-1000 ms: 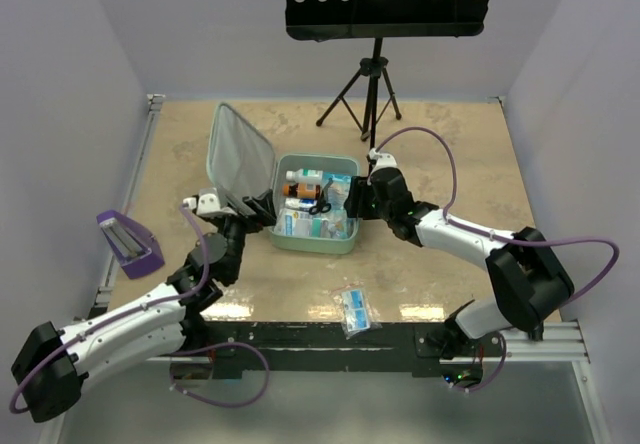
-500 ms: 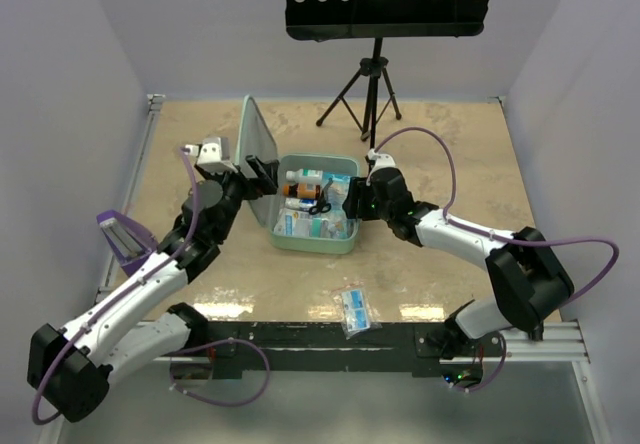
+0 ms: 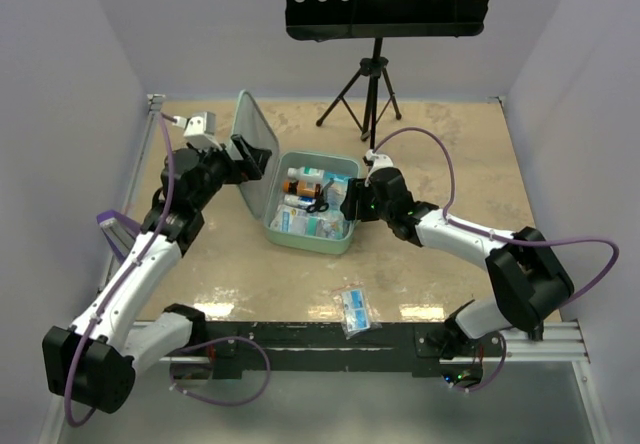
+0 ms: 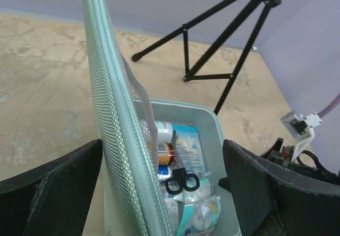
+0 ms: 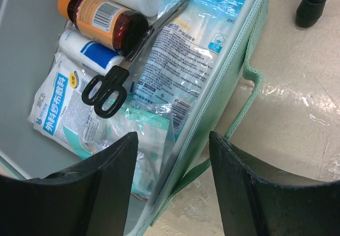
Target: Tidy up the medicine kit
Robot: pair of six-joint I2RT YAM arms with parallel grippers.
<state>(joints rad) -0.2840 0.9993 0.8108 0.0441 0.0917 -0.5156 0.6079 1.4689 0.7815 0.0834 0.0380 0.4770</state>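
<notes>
From above, the medicine kit (image 3: 310, 242) sits open in the middle of the surface (image 3: 450, 154). Its lid (image 3: 255, 169) stands nearly upright on its left side. The left fingers (image 3: 243, 150) are at the lid's far edge and the right fingers (image 3: 349, 202) at the kit's right wall. A small packet (image 3: 353, 309) lies by the near edge, and a purple holder (image 3: 125, 232) is at the left.

In the left wrist view, the left fingers (image 4: 53, 193) are spread wide apart. The mesh-lined lid rises edge-on between them, touching the left one.

In the right wrist view, the right fingers (image 5: 101, 193) stand apart astride the kit's right wall, one inside and one outside. Whether they press on it I cannot tell. Inside lie black scissors (image 5: 103, 92), a brown bottle (image 5: 103, 23) and sealed packets (image 5: 170, 60).
</notes>
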